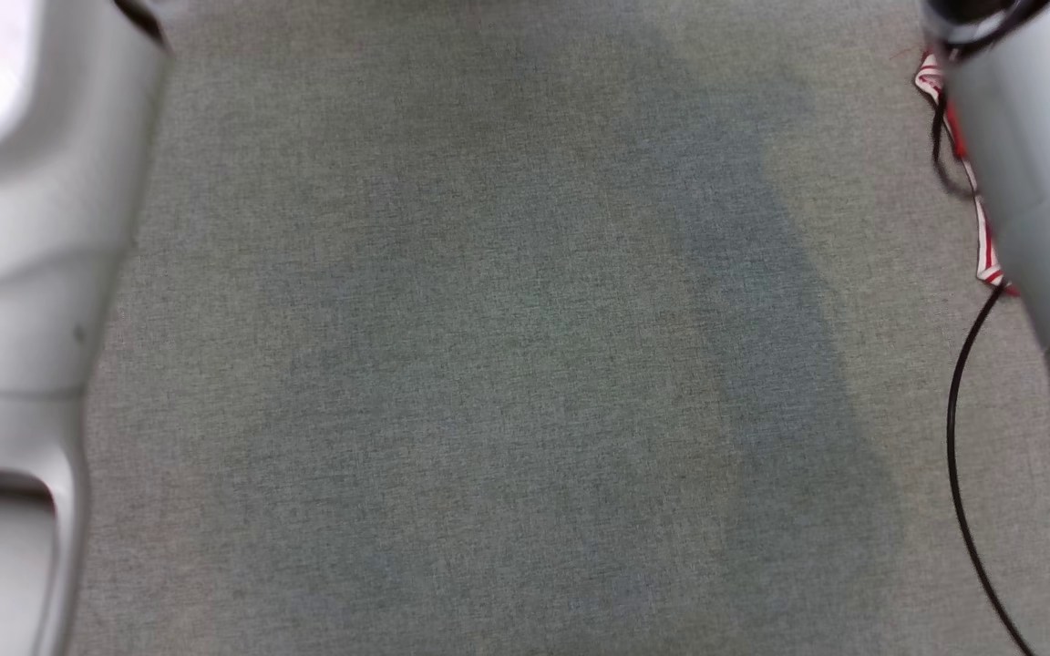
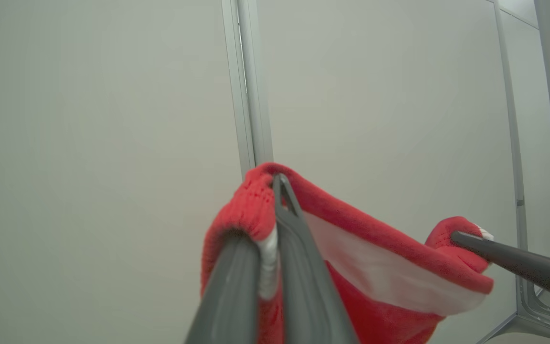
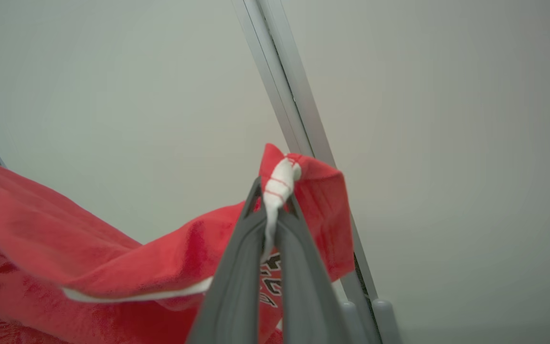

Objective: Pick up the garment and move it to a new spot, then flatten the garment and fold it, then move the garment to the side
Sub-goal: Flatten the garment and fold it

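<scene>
The garment (image 2: 375, 239) is red with white bands and dark lettering, and it hangs stretched in the air between both grippers. My left gripper (image 2: 275, 191) is shut on one bunched red and white corner. My right gripper (image 3: 275, 191) is shut on another corner, where a white hem (image 3: 280, 179) sticks out between the tips. The red cloth (image 3: 65, 229) sags away to the left in the right wrist view. In the left wrist view a finger of the right gripper (image 2: 509, 260) pinches the far corner. The head view shows a sliver of another garment (image 1: 981, 228) beside my right forearm (image 1: 1026, 182).
A grey fabric surface (image 1: 507, 364) spreads below, between my left forearm (image 1: 24, 273) and the right one. A black cable (image 1: 958, 437) loops down at the right. Both wrist views face a pale wall with a metal frame strip (image 2: 248, 95).
</scene>
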{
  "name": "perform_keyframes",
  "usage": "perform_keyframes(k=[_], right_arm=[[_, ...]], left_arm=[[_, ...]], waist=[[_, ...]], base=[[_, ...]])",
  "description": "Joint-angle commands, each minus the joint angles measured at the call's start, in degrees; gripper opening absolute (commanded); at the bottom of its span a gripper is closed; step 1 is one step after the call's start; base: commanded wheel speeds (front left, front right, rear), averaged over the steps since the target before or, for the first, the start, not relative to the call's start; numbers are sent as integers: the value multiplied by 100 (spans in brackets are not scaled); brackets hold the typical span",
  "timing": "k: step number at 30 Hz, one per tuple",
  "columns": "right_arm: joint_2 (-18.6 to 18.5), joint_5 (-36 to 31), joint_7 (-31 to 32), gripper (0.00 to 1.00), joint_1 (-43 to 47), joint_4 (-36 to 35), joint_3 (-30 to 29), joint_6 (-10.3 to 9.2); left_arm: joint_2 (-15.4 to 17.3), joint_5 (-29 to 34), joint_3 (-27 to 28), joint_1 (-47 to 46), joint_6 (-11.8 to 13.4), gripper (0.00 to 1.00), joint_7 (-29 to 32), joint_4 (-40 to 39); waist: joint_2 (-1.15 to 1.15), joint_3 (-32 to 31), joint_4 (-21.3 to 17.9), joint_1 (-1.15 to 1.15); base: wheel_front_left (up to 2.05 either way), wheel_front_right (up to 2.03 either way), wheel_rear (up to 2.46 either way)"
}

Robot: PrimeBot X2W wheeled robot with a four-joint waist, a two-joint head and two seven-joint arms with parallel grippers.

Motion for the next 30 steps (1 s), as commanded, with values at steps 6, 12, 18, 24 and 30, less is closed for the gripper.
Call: perform_keyframes(k=[6,12,18,24,30], right_arm=[[-48,154,-69,0,1036,-44,437,3],[-204,93,-72,0,2343,-528,614,3],[-354,165,-74,0,3820,-1137,569,3],[-476,232,-73,0,5192,-1626,514,3],[-604,285,-74,0,6489,-2140,307,3]], left_arm=[[143,90,-25,1490,-3,0,-22,-410],[106,246,267,3133,-2,0,-23,-995],[44,476,319,4789,-2,0,-22,-1554],[-14,572,154,6182,-2,0,-23,-1965],[-47,675,13,7307,-2,0,-22,-2295]], waist=[[0,-40,-34,0],[0,-315,-4,0],[0,-747,-3,0],[0,-1189,33,0],[0,-1608,134,0]], base=[[0,0,0],[0,0,0],[0,0,0],[0,0,0],[0,0,0]])
